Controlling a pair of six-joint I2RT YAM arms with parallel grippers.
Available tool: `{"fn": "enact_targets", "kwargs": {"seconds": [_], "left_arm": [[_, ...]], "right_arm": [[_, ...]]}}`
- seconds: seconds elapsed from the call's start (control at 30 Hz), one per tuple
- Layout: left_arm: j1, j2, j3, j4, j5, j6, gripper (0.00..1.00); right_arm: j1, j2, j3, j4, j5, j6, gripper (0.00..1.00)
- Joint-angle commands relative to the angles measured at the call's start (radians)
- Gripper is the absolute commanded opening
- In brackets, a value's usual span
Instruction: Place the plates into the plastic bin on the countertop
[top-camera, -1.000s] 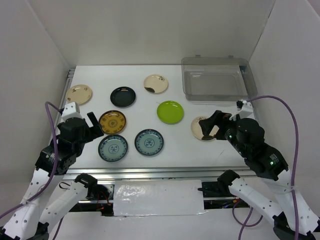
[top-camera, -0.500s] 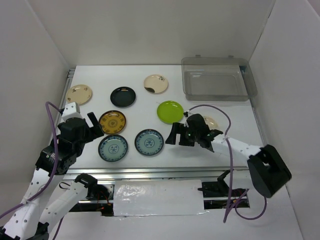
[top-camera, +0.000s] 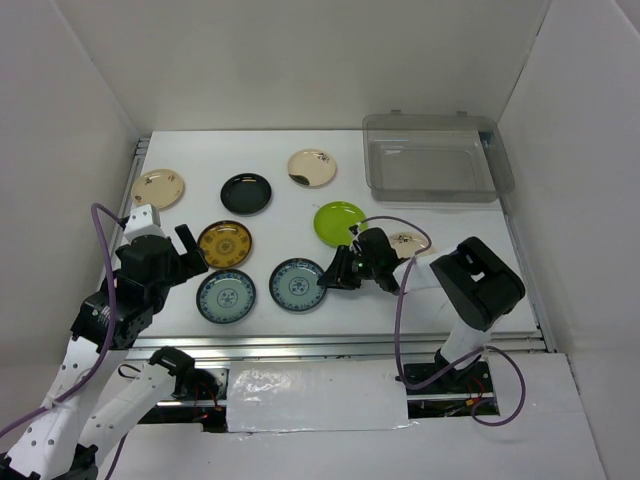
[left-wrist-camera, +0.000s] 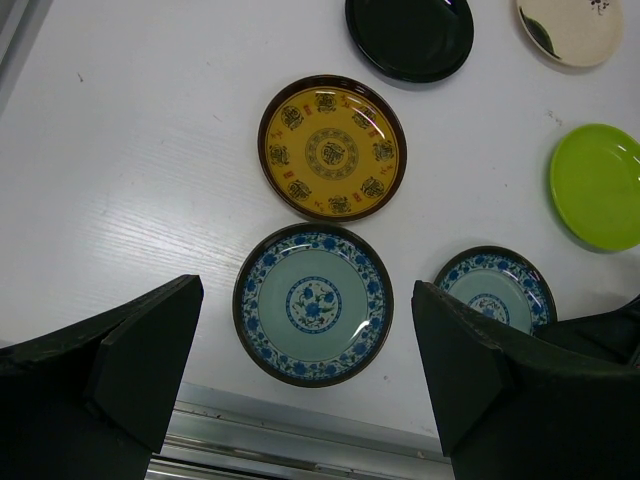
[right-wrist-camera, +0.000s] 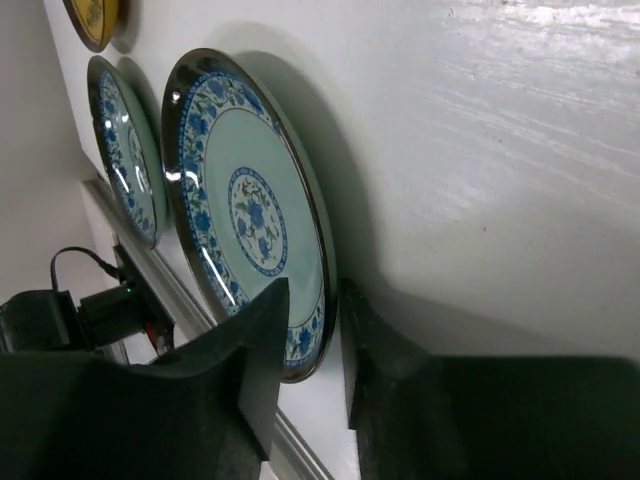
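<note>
Two teal plates lie near the countertop's (top-camera: 200, 160) front edge. My right gripper (top-camera: 325, 279) reaches in low from the right and is closing on the rim of the right teal plate (top-camera: 295, 285) (right-wrist-camera: 250, 210), one finger over it and one at table level. That plate still lies flat. My left gripper (top-camera: 190, 250) (left-wrist-camera: 305, 300) hangs open above the left teal plate (top-camera: 225, 296) (left-wrist-camera: 312, 303). The mustard plate (top-camera: 224, 243), black plate (top-camera: 246, 193), lime plate (top-camera: 340, 222) and two cream plates (top-camera: 158, 187) (top-camera: 311, 167) lie apart. A third cream plate (top-camera: 408, 240) is partly hidden behind the right arm.
The plastic bin (top-camera: 430, 165) stands at the back right with no plate in it. White panels wall three sides. A metal rail (top-camera: 300, 345) runs along the front edge, close to the teal plates. The right arm's purple cable (top-camera: 398, 300) loops over the table's right part.
My right arm has swung left from the cream plate on the right to the right teal plate, and its jaws have narrowed onto the rim. The left arm has not moved.
</note>
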Motion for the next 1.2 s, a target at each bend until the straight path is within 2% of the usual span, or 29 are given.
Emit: {"fn": "enact_targets", "kwargs": {"seconds": [0.0,0.07,0.1,0.23,0.27,0.33,0.4,0.43,0.47,0.53,0.57,0.7,0.8,0.87,0.97,1.17], "left_arm": [[0.004,-0.007,-0.001,0.043,0.005,0.008,0.99],[0.004,-0.009,-0.001,0.043,0.006,0.009,0.99],[0.003,-0.007,-0.001,0.043,0.006,0.009,0.99],[0.004,-0.013,-0.001,0.045,0.008,0.011,0.99],[0.004,-0.012,-0.001,0.045,0.009,0.011,0.99],[0.004,-0.018,-0.001,0.046,0.009,0.01,0.99],[0.004,-0.022,-0.001,0.043,0.008,0.009,0.99],[0.004,-0.024,0.001,0.043,0.005,0.008,0.99],[0.004,-0.026,-0.001,0.045,0.005,0.008,0.99],[0.004,-0.032,-0.002,0.045,0.006,0.008,0.99],[0.004,-0.036,-0.004,0.045,0.006,0.009,0.99],[0.003,-0.041,-0.007,0.054,0.012,0.011,0.99],[0.003,-0.02,-0.002,0.051,0.016,0.013,0.99],[0.004,-0.01,-0.002,0.048,0.019,0.014,0.99],[0.004,-0.01,-0.007,0.06,0.039,0.026,0.99],[0.004,-0.01,-0.01,0.073,0.065,0.042,0.99]], "right_arm": [[0.009,0.034,0.026,0.041,0.026,0.032,0.26],[0.014,0.029,0.029,0.021,0.037,0.036,0.11],[0.02,0.005,0.026,0.009,0.062,0.036,0.0],[0.047,-0.158,0.022,-0.105,0.117,0.043,0.0],[0.046,-0.245,0.04,-0.166,0.116,0.043,0.0],[0.031,-0.32,0.086,-0.253,0.114,0.029,0.0],[-0.034,-0.396,0.192,-0.402,0.125,-0.016,0.0],[-0.061,-0.399,0.247,-0.469,0.179,-0.031,0.0],[-0.148,-0.385,0.346,-0.57,0.189,-0.058,0.0],[-0.257,-0.336,0.448,-0.664,0.201,-0.072,0.0],[-0.361,-0.262,0.544,-0.682,0.197,-0.074,0.0],[-0.561,-0.039,0.781,-0.746,0.178,-0.04,0.0],[-0.661,0.13,0.971,-0.781,0.172,-0.022,0.0],[-0.687,0.261,1.156,-0.874,0.195,-0.043,0.0],[-0.733,0.398,1.325,-0.945,0.215,-0.063,0.0],[-0.764,0.578,1.506,-1.028,0.211,-0.091,0.02]]}}
